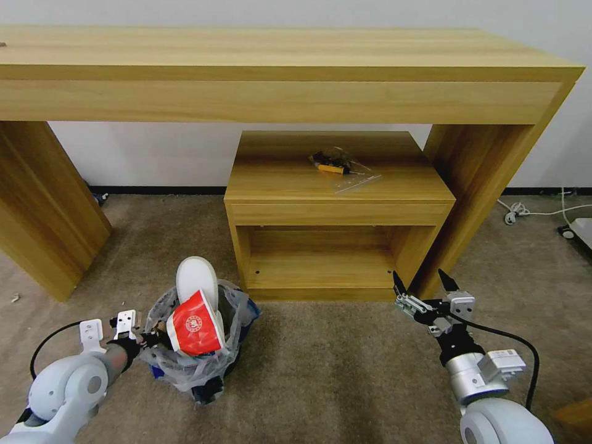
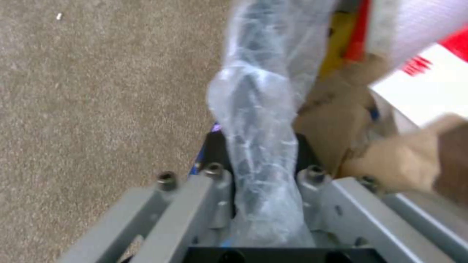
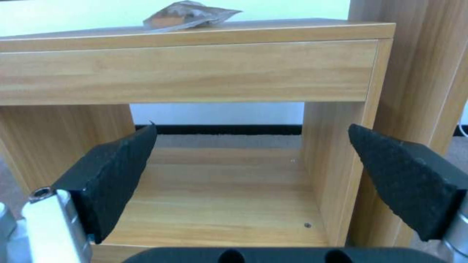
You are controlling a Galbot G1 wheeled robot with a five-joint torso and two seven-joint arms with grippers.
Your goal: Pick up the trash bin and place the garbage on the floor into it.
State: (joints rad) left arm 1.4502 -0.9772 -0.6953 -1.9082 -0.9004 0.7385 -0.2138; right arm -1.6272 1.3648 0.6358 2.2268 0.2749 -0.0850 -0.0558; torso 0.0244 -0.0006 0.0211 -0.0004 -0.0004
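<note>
Pinching the trash bin (image 1: pixel 197 364) by its bagged rim, the left claw (image 1: pixel 150 338) is holding it at the robot's left over the floor (image 1: pixel 333 364), stuffed with garbage (image 1: pixel 196 327); the right claw (image 1: pixel 424 291) is hanging spread, empty, well apart to the right.

Trash bin (image 1: pixel 213 385) black, lined with clear crinkly bag showing blue patches. Garbage inside: cup (image 1: pixel 196 331) red with white round emblem; insole (image 1: pixel 196 279) white; cardboard (image 2: pixel 336 120) brown. Floor (image 1: pixel 345 382) beige. Desk (image 1: pixel 277 68) and small cabinet (image 1: pixel 338 185) light yellowish wood grain. Clear packet (image 1: pixel 339 165) on cabinet held yellow-and-black item. Right gripper (image 1: pixel 425 285) fingers (image 3: pixel 414 182) black, body silver-grey. Left gripper (image 1: pixel 151 338) frame grey. Wall white, skirting black.
</note>
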